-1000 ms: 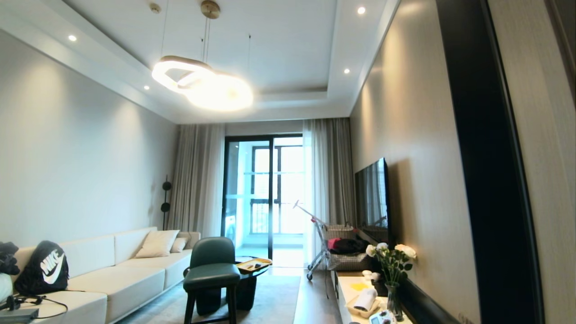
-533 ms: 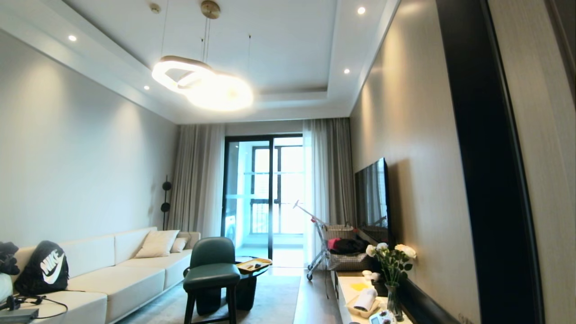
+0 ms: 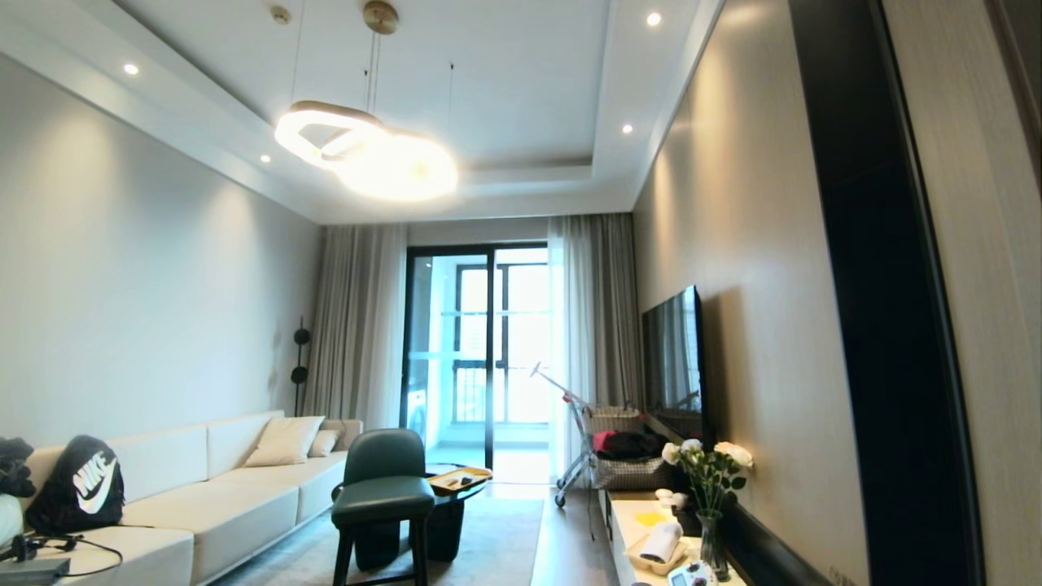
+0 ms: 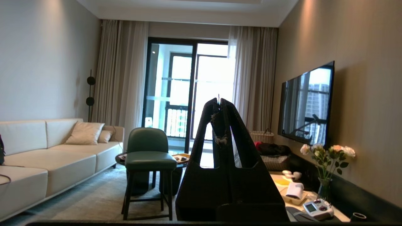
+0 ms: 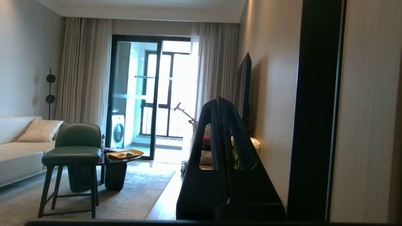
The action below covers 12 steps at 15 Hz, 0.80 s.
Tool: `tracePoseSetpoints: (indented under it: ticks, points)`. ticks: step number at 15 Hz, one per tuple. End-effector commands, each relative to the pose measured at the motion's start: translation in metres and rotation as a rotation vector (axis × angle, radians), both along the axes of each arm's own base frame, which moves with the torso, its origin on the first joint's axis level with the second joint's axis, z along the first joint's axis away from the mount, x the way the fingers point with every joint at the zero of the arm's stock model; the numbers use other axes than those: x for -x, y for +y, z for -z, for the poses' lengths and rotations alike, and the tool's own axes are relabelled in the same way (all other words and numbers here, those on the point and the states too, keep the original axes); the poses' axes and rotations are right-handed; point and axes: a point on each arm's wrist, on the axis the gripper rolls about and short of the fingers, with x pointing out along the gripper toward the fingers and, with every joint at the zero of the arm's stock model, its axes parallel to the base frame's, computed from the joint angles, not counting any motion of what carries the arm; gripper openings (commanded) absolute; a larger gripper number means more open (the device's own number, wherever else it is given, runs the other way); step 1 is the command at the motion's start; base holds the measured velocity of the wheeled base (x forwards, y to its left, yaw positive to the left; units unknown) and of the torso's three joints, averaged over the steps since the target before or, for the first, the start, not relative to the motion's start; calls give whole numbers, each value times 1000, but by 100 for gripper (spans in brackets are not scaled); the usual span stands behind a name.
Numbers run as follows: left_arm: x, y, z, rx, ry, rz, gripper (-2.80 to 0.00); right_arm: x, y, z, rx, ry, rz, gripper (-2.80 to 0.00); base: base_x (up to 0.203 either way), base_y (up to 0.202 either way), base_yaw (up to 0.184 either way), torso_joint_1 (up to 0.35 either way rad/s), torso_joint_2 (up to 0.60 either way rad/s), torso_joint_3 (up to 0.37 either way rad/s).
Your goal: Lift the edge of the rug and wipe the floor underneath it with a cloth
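Both my left pincer (image 4: 220,101) and right pincer (image 5: 220,101) are pressed together, empty, since the pale grey short-pile rug edge (image 5: 163,185) lies flat lower-centre, the cloth apparently unseen.

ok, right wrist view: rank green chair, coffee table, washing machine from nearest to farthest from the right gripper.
From the shut right gripper:
1. Green chair, on the rug, sofa side.
2. Coffee table, just behind the chair.
3. Washing machine, beyond the glass door.
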Motion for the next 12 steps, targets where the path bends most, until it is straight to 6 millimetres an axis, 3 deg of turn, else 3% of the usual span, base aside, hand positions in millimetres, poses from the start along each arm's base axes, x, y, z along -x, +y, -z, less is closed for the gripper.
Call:
tracePoseSetpoints:
  ticks: [1,12]
  points:
    - [0,0,0,1,0,-1,-280,0,0,0,2,1,-1,-280,0,0,0,0,0,0]
    - [0,0,0,1,0,-1,-280,0,0,0,-30,3,2,-280,0,0,0,0,0,0]
